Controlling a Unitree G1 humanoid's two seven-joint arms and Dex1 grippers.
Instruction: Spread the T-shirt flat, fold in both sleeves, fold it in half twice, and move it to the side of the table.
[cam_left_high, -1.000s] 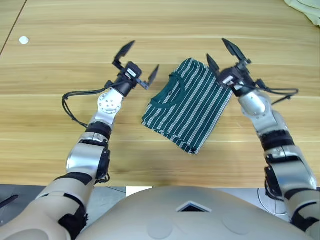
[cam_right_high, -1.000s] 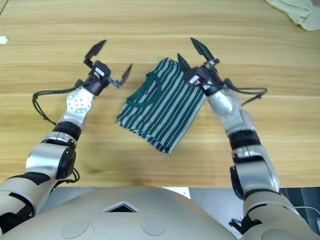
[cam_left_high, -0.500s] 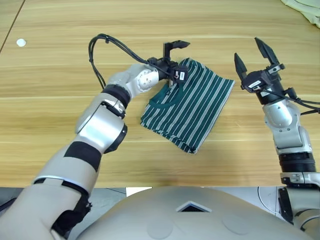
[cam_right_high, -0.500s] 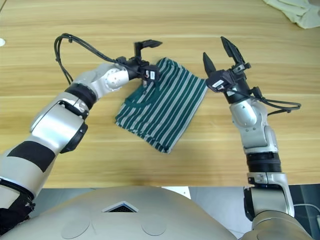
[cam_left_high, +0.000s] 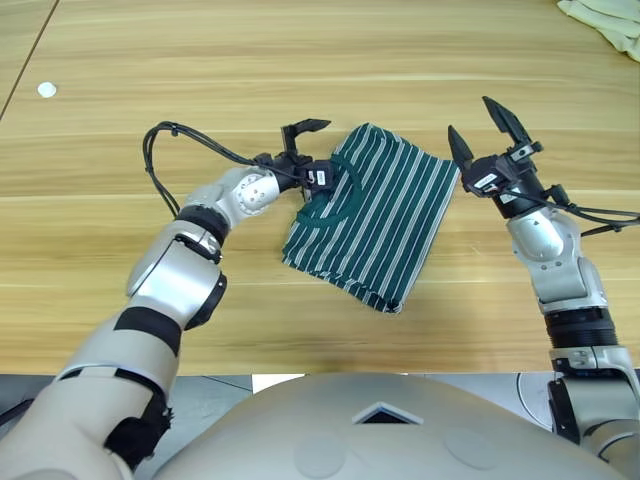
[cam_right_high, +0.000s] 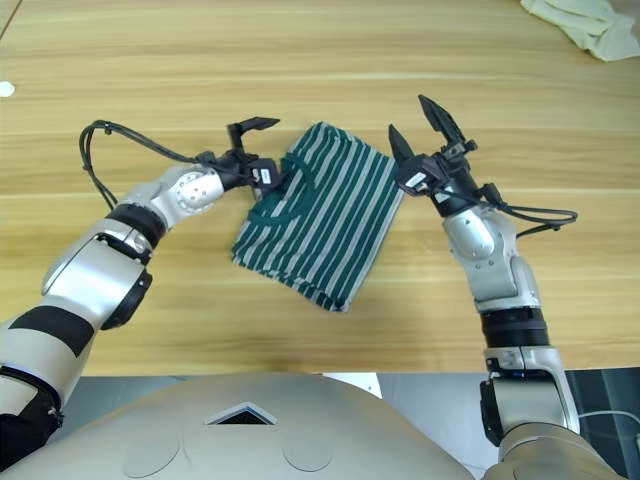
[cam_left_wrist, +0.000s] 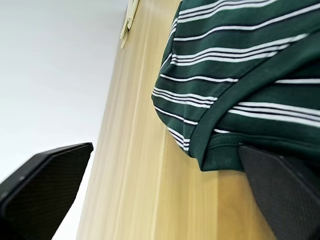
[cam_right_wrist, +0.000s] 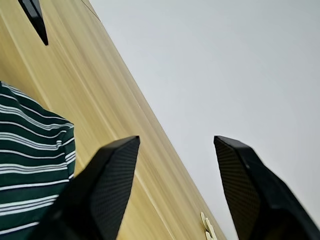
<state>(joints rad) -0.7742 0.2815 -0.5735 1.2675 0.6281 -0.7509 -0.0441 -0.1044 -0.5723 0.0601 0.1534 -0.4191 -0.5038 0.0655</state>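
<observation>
The green T-shirt (cam_left_high: 375, 225) with white stripes lies folded into a compact rectangle in the middle of the wooden table (cam_left_high: 300, 60), collar side towards my left arm. My left gripper (cam_left_high: 311, 152) is open at that collar edge. One finger is lifted off the table and the other finger (cam_left_wrist: 280, 192) rests against the shirt's collar (cam_left_wrist: 220, 150). My right gripper (cam_left_high: 486, 132) is open with nothing between its fingers, just beyond the shirt's far right corner (cam_right_wrist: 35, 150). Its tips point away from me.
A cream cloth (cam_left_high: 605, 20) lies at the table's far right corner. A small white disc (cam_left_high: 47, 90) sits far left. A black cable (cam_left_high: 170, 140) loops off my left wrist over the table.
My left gripper has come down to the shirt's collar side. My right gripper has shifted in towards the shirt's right corner. The shirt has barely moved.
</observation>
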